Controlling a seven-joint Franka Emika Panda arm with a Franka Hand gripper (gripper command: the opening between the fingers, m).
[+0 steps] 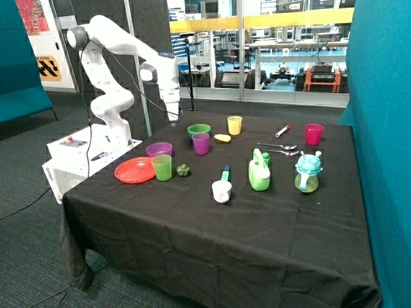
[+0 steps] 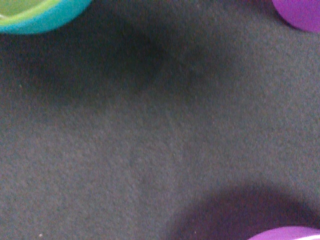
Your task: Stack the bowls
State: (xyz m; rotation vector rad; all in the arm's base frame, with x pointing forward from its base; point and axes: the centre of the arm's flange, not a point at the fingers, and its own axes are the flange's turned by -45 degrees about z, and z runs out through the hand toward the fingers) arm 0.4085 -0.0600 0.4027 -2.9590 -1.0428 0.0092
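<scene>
outside view: the white arm reaches over the far side of the black tablecloth (image 1: 212,237), and its gripper (image 1: 173,115) hangs above the cloth, apart from every object, between the purple bowl (image 1: 158,149) and the green bowl (image 1: 198,130). from here i cannot tell whether its fingers are open or closed. both bowls sit upright, mouths up; being round, they show no long axis. the green bowl stands near the far edge with a purple cup (image 1: 201,143) just in front of it. the purple bowl sits on the cloth just beside the orange-red plate (image 1: 134,171), with a green cup (image 1: 162,167) close in front. a yellow cup (image 1: 235,124), a pink cup (image 1: 313,133), two spoons (image 1: 277,147), a green watering can (image 1: 259,172) and a white scoop (image 1: 221,190) lie farther along the table. no writing on the table things can be read; a yellow and black sign (image 1: 49,67) on the wall behind is too small to make out.

wrist view: mostly bare dark cloth (image 2: 150,150). at one corner the lime green bowl (image 2: 20,10) sits nested inside the blue bowl (image 2: 55,19), so that pair is already stacked. the rim of the purple bowl (image 2: 287,234) shows at the opposite edge, apart from the stack, and the purple cup (image 2: 300,12) at another corner. the fingers are not seen here.
</scene>
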